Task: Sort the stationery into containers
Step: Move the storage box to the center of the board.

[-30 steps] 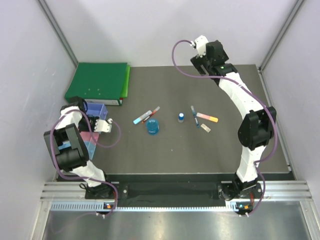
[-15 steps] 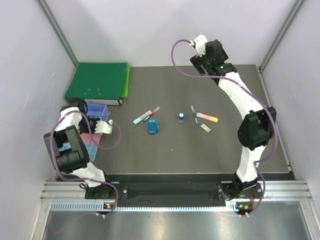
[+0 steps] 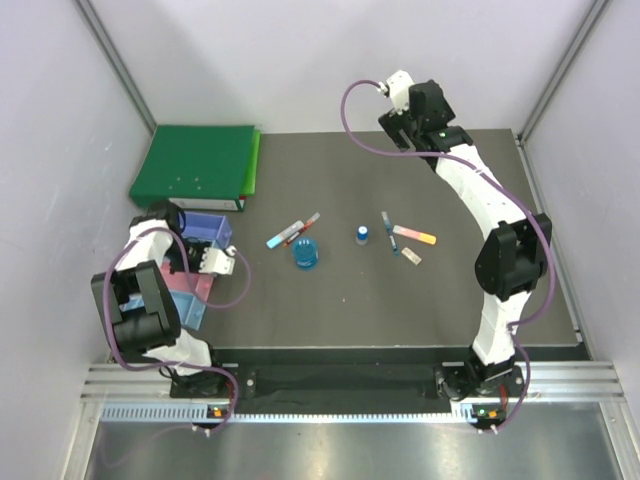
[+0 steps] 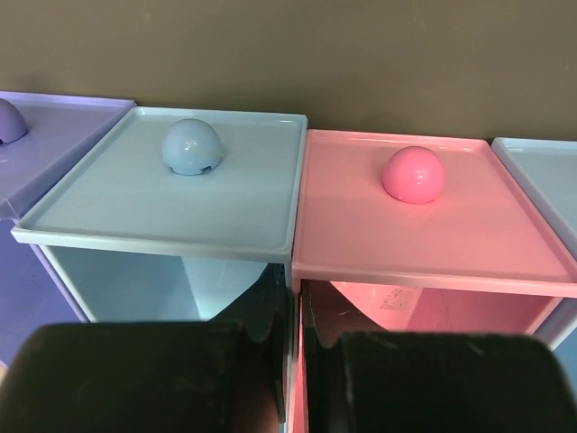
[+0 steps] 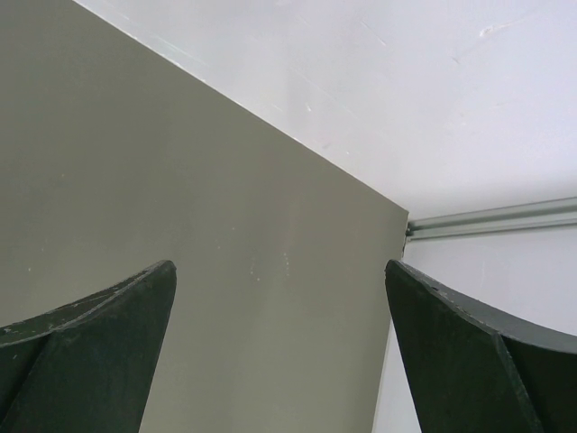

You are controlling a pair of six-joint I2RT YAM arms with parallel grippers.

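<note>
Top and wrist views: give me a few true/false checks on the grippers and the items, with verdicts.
1. The right gripper is open with nothing between its fingers. True.
2. The reel sits inside a bin. False: it stands on the table, out in the open.
3. The binder lies at the table's far left corner. True.
4. The left gripper hovers over the pens. False: it is at the bins, clamped on the wall between a light-blue one and the pink one.
</note>
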